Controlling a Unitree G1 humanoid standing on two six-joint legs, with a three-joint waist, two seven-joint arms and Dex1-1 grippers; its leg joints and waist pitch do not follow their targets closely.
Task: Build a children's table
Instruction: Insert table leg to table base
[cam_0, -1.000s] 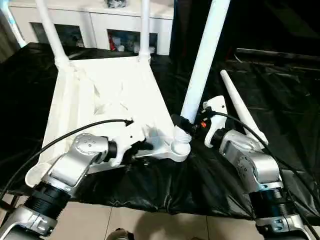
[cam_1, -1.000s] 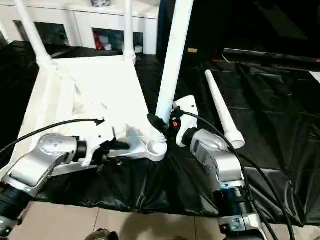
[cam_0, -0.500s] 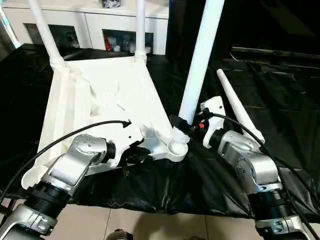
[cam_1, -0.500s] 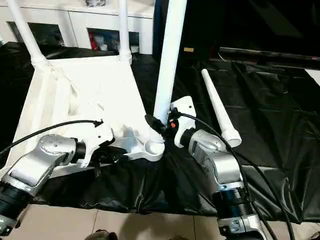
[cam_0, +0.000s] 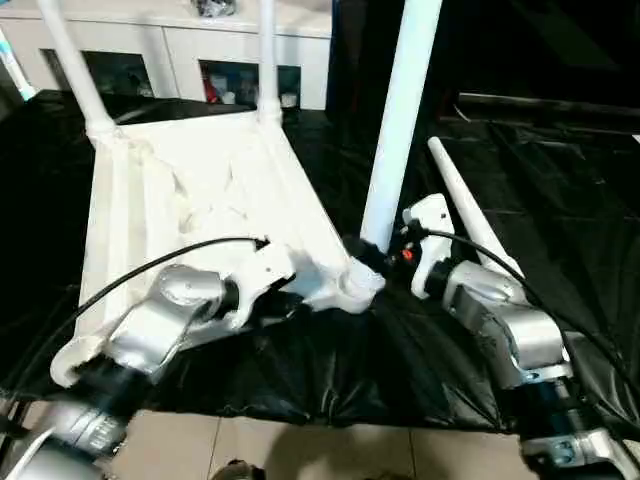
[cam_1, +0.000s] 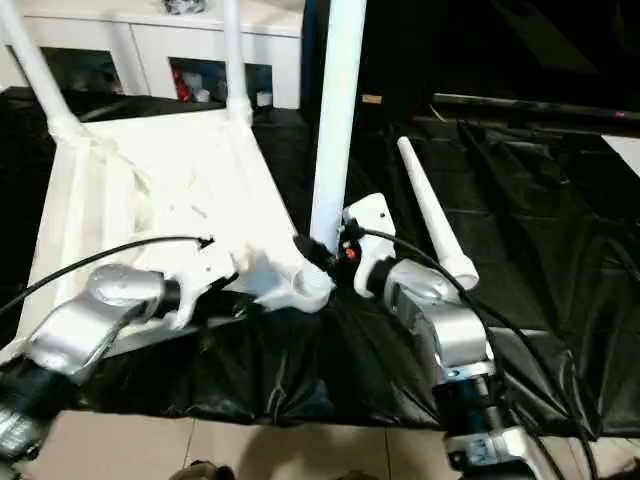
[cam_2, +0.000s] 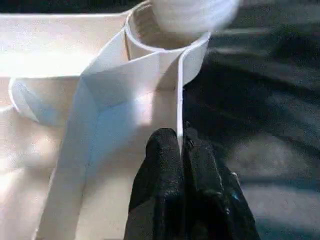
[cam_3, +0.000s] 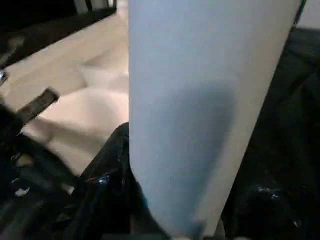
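The white table top (cam_0: 200, 200) lies underside up on the black cloth. Two legs (cam_0: 65, 60) (cam_0: 267, 60) stand in its far corner sockets. My right gripper (cam_0: 372, 255) is shut on a third leg (cam_0: 400, 110) and holds it upright, its lower end at the near right socket (cam_0: 360, 283). In the right wrist view this leg (cam_3: 200, 100) stands close, with a black finger (cam_3: 110, 170) beside it. My left gripper (cam_2: 181, 150) is shut on the top's thin rim just below that socket (cam_2: 165, 40). A fourth leg (cam_0: 465, 215) lies loose on the cloth to the right.
The black-draped table (cam_0: 560, 180) carries everything, and its near edge drops to a tiled floor (cam_0: 300, 450). A white glass-door cabinet (cam_0: 180, 50) stands behind the far edge. A black cable (cam_0: 150, 270) runs along my left forearm, another along my right.
The held leg's threaded end, seen above the near right socket before, is still in view at the socket's mouth. The near corner has shifted slightly with my left gripper. The camera has also moved.
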